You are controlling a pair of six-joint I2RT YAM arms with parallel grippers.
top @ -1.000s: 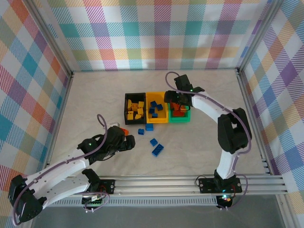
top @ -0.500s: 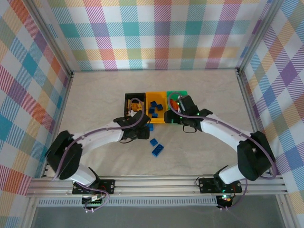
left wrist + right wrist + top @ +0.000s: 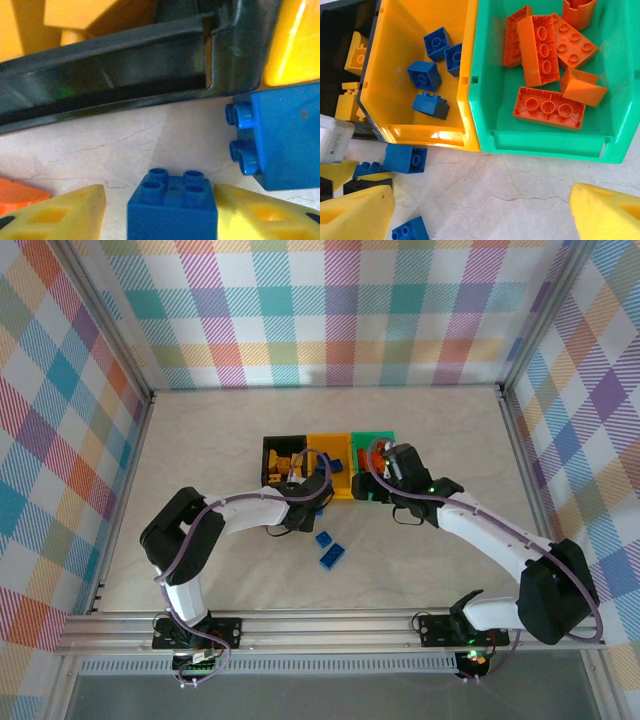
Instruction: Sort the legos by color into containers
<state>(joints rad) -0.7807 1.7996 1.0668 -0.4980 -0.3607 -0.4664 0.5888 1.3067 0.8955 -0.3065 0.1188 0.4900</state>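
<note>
- I count three open plastic bins: black bin (image 3: pixel 332 30), yellow bin (image 3: pixel 395 30), green bin (image 3: pixel 620 100).
- Four blue studded plastic bricks (image 3: pixel 424 75) in the yellow.
- Six orange-red studded bricks (image 3: pixel 537 50) in the green.

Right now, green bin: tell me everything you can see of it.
The green bin is a glossy green plastic box, rectangular, open-topped, with a stepped lip along its near wall. It stands upright on the table, at the right end of the row, its left wall pressed against the yellow bin. Inside lie about six orange bricks, loosely piled, some tilted; no other colour. The right gripper hangs open before the near lip, not touching it.
</note>
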